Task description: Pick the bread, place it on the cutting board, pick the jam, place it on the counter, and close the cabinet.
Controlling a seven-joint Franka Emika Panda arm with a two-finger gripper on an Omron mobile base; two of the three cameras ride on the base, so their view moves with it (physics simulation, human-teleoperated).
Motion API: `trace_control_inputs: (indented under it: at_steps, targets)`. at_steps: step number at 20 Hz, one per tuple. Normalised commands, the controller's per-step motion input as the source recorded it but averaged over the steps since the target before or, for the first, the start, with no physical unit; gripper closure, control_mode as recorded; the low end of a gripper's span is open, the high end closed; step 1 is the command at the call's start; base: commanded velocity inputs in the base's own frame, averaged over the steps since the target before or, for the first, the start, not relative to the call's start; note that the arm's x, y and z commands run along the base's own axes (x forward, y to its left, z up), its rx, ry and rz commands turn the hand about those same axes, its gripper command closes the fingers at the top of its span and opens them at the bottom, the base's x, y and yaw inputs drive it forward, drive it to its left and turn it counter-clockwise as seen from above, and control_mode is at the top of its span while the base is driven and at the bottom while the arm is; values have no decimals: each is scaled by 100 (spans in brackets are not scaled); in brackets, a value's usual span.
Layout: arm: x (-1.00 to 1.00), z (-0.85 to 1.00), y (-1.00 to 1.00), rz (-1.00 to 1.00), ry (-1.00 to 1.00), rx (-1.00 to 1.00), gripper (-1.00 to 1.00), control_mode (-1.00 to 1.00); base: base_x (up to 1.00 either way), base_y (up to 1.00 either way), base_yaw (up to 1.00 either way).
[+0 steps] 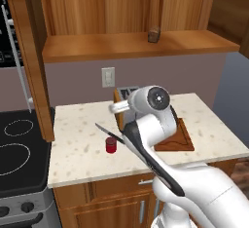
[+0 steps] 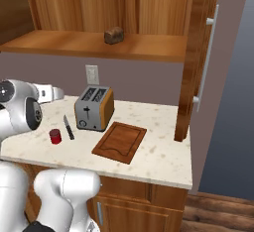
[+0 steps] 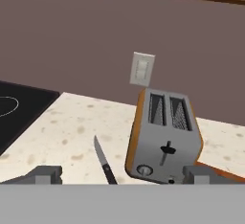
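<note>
1. Nearest the base, the claw [image 3: 119, 177] hangs low over the counter [image 2: 163, 161] with its fingers spread wide apart and nothing between them, looking toward the toaster [image 3: 165, 139].
2. The jam [image 1: 111, 144] stands on the counter in front of the toaster and to its stove side, with a knife [image 2: 68, 127] just beside it, between jar and toaster.
3. The cutting board [image 2: 120, 141] lies flat on the other side of the toaster, close to it and bare.
4. Judged from this, the jam step looks done, while the bread [image 2: 114, 35] sits on the open cabinet [image 2: 193, 52] shelf, above and behind the toaster. The bread pick seems to be the step in hand.
5. The next move calls for raising the arm well above the toaster, reaching into the shelf, and closing on the small loaf without striking the shelf edge.
6. Behind the toaster a grey wall carries a switch plate [image 3: 141, 69]; the black stovetop [image 1: 17, 146] adjoins the counter beyond the jam, and the cabinet doors stand open.
</note>
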Motion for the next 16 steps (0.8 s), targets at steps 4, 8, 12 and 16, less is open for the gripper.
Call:
trace_control_inputs:
  at_steps: [4,8,12,16]
  targets:
    - [-37,43,-15,-3,0,0,-100,-100,0,0,0]
    - [-44,37,-19,-4,0,0,-100,-100,0,0,0]
    - [-38,34,-16,-6,0,0,-100,-100,0,0,0]
    - [-32,34,-12,-7,0,0,-100,-100,0,0,0]
